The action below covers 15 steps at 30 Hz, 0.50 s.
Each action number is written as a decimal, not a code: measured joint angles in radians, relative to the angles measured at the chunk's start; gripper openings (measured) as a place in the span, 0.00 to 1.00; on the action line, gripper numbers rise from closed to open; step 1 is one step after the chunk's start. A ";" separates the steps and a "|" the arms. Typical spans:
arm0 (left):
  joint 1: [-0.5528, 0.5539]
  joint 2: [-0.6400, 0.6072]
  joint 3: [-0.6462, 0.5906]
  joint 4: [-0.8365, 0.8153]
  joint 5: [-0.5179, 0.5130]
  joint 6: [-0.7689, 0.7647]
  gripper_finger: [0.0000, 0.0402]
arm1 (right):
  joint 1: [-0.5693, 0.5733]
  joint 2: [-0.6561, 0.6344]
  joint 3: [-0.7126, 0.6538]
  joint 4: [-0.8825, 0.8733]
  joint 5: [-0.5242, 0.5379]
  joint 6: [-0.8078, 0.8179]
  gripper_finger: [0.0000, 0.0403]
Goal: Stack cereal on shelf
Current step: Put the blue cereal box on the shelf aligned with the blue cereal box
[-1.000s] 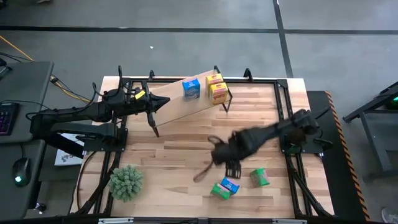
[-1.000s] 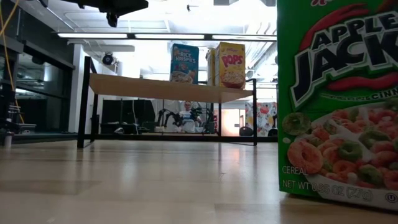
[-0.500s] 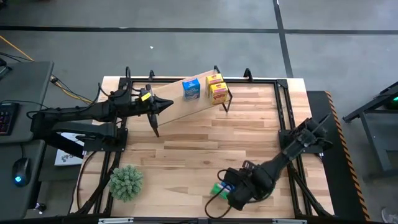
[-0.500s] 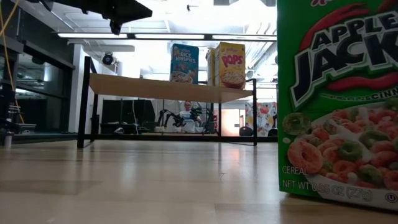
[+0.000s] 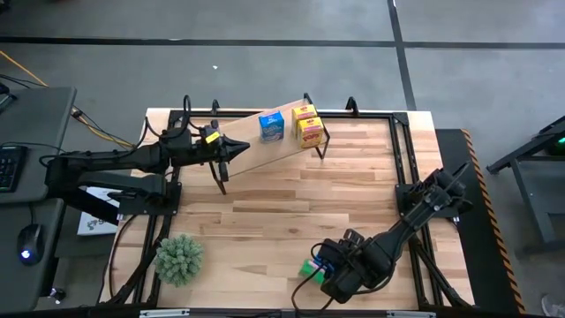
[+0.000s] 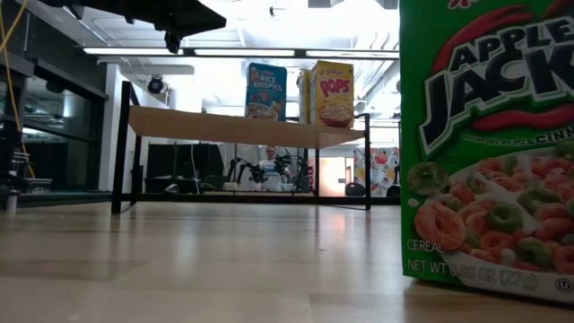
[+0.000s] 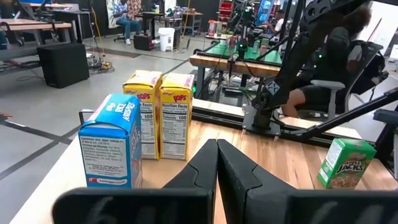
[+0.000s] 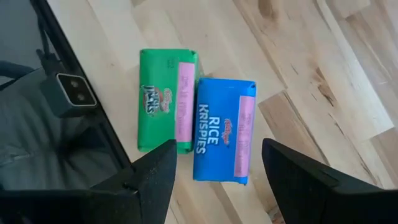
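**Operator:** Jaws on my right gripper (image 8: 217,152) stand wide and empty, spread over the flat-lying blue rectangular Rice Krispies carton (image 8: 224,130). My left gripper (image 7: 216,152) has its jaws pressed together on nothing.

**Supervisor:** What has changed?

**Operator:** A second ago my right arm was out over mid-table. Now it hangs at the front edge, above that blue carton and the flat-lying green rectangular Apple Jacks carton (image 8: 163,99), which touches its long side. Over the last half-second it barely shifts, so I judge it still has to go down before the grasp. The left gripper has crept a little along the sloped light-wood plank shelf (image 5: 256,152) and sits at its left end.

**Supervisor:** And the shelf stock?

**Operator:** Unchanged. There is an upright blue carton on the shelf (image 5: 272,125), with two yellow Pops cartons (image 5: 306,124) just beside it. A standing green carton (image 7: 350,163) waits on the striped wooden tabletop (image 5: 265,212).

**Supervisor:** Risk?

**Operator:** The two flat cartons touch, so one finger has to find that seam or I drag both. I reckon about half the stacking remains.
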State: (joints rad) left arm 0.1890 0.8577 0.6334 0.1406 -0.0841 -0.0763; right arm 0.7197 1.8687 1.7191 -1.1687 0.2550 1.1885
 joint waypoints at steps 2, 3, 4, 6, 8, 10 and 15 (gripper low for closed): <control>0.000 0.000 0.000 0.000 0.000 0.000 0.01 | 0.005 0.000 0.000 -0.001 0.008 0.002 0.57; 0.000 0.000 0.000 0.000 0.000 0.000 0.01 | 0.007 0.002 0.000 -0.001 0.013 0.008 0.57; 0.000 0.000 0.000 -0.001 0.000 0.000 0.01 | 0.009 0.006 0.000 -0.001 0.016 0.012 0.57; 0.000 0.000 0.000 -0.001 0.000 0.001 0.01 | 0.014 0.017 0.000 -0.001 0.016 0.015 0.57; 0.000 0.000 0.000 -0.001 0.000 0.000 0.01 | 0.016 0.029 0.000 -0.002 0.014 0.005 0.57; 0.000 0.000 0.000 -0.001 0.000 0.001 0.01 | 0.016 0.043 0.000 -0.008 0.009 -0.009 0.57; 0.000 0.000 0.000 -0.001 -0.001 0.001 0.01 | 0.016 0.065 0.000 -0.016 0.002 -0.024 0.57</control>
State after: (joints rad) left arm 0.1890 0.8574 0.6334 0.1395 -0.0849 -0.0757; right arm 0.7357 1.9341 1.7191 -1.1851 0.2573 1.1648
